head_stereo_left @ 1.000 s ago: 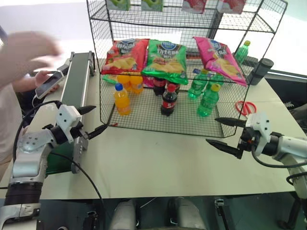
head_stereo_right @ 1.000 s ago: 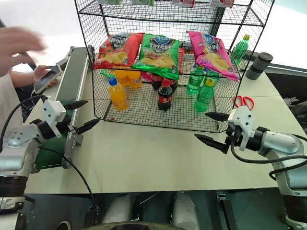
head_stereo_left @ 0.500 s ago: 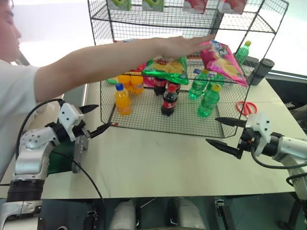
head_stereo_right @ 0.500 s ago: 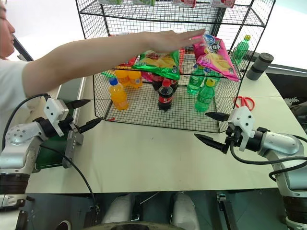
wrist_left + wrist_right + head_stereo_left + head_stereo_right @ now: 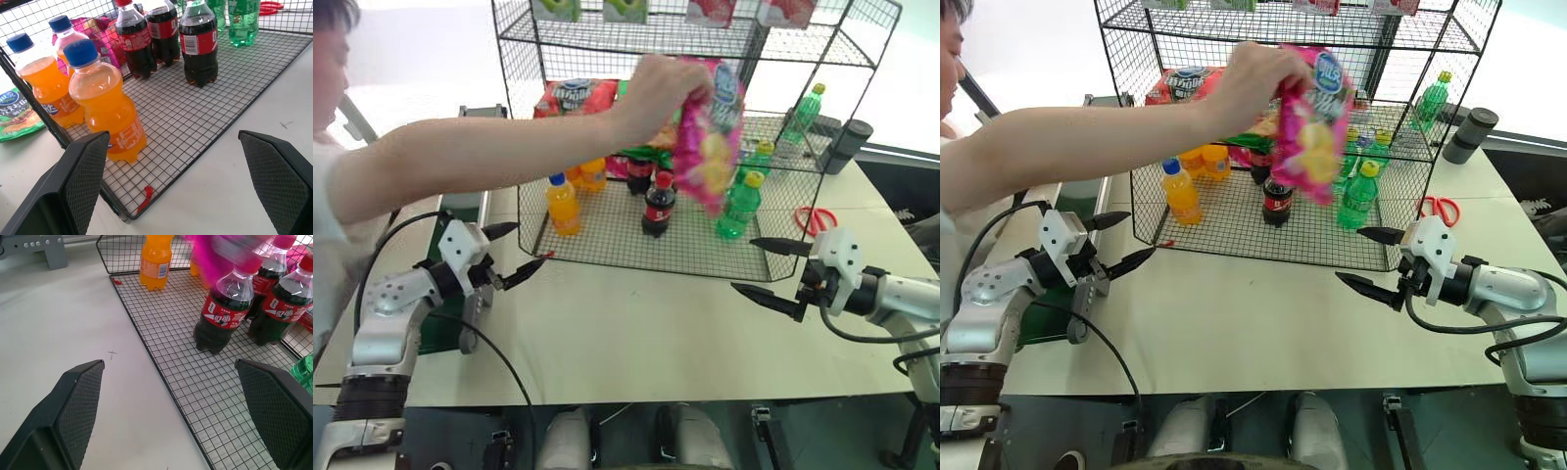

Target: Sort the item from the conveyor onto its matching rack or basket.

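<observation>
Pink chip bag (image 5: 708,137) in a person's hand (image 5: 651,93), seemingly above rack (image 5: 607,230), between both gaping tools (image 5: 519,257) (image 5: 770,271).

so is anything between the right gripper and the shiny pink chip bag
Nothing solid lies between the open right gripper and the shiny magenta-pink chip bag, but a person's hand holds the bag in the air, in front of the black wire-grid rack.
</observation>
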Available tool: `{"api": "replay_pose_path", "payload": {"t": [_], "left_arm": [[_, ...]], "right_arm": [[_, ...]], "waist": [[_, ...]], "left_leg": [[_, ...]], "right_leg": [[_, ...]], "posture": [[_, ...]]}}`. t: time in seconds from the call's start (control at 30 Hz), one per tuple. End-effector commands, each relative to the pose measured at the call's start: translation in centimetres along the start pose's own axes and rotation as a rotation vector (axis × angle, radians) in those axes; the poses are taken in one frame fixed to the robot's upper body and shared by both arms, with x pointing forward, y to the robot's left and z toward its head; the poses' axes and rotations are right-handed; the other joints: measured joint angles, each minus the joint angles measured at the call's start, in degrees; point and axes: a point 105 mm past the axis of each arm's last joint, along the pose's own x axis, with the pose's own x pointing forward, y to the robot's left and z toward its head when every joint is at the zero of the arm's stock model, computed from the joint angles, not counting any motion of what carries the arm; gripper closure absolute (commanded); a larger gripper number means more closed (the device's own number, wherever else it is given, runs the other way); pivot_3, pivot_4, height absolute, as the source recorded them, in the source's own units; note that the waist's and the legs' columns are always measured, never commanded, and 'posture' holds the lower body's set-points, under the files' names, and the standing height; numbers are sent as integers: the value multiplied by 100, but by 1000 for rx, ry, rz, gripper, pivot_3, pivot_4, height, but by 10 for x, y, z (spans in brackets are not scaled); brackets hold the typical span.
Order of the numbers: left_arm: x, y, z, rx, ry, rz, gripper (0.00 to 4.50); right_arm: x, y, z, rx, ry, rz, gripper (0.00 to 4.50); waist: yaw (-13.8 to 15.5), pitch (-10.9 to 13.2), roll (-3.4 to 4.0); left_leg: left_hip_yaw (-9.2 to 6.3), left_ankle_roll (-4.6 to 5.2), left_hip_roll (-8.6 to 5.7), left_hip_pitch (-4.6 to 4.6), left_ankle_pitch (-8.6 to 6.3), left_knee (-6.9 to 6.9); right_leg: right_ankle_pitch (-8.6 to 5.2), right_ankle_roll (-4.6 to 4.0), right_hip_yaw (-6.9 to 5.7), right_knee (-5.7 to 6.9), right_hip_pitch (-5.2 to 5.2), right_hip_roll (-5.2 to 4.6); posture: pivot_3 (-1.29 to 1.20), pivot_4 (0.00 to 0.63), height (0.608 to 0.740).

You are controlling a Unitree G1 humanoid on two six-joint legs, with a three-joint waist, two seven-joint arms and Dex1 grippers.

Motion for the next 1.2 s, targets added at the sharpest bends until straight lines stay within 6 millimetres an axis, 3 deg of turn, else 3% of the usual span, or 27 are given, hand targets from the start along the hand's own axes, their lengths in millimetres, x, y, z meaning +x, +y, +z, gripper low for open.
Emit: {"api": "replay_pose_path", "payload": {"t": [0.03, 0.67, 0.9, 1.2], "left_arm": [[2, -1, 11, 31, -27, -4, 0], [-4, -1, 9, -33, -19, 18, 0], [-12, 1, 10, -18, -31, 51, 0], [-15, 11, 12, 48, -28, 145, 0]], "right_arm": [[0, 0, 9, -40, -16, 6, 48], [5, 7, 18, 23, -65, 59, 48], [14, 35, 42, 187, -186, 249, 48], [38, 27, 44, 44, -217, 174, 48]], "waist": [[-3, 0, -1], [-11, 0, 0], [-7, -1, -1], [-6, -2, -3]], "left_leg": [[0, 0, 0, 0, 0, 0], [0, 0, 1, 1, 0, 0], [-1, 0, 3, 1, 0, 0], [-1, 1, 2, -1, -1, 0]], "right_leg": [[0, 0, 0, 0, 0, 0], [0, 0, 0, 1, 0, 1], [0, 0, 0, 2, 0, 0], [0, -1, 0, 1, -2, -3]], "posture": [[0, 150, 740], [0, 150, 740], [0, 150, 740], [0, 150, 740]]}}
